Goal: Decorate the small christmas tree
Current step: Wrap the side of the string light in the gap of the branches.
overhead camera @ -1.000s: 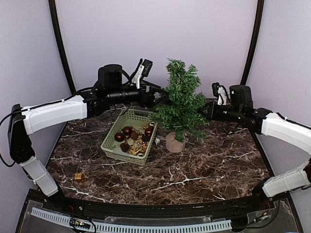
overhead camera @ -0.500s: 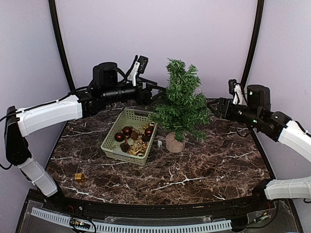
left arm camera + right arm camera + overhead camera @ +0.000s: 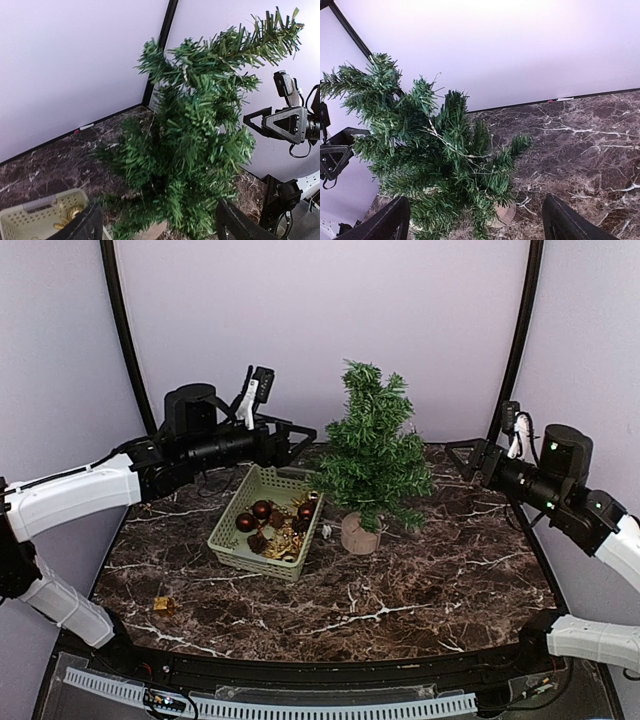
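The small christmas tree [image 3: 372,455] stands upright in its tan wooden base [image 3: 360,533] at mid-table. It fills the left wrist view [image 3: 195,150] and the right wrist view [image 3: 435,160], where a thin pale strand [image 3: 455,145] lies across its branches. My left gripper [image 3: 300,440] hovers left of the tree at upper-branch height, apart from it, open and empty [image 3: 159,222]. To the tree's right, my right gripper [image 3: 462,460] also hangs apart from the branches, open and empty [image 3: 477,222].
A pale green basket [image 3: 236,537] with dark red balls and gold ornaments sits just left of the tree base. A small gold ornament [image 3: 163,605] lies on the marble table near the front left. Curved black posts and purple walls close the back.
Both arms have drawn back from the tree, the left toward the left, the right toward the right. The right gripper has gone from shut to open; the left has opened slightly wider.
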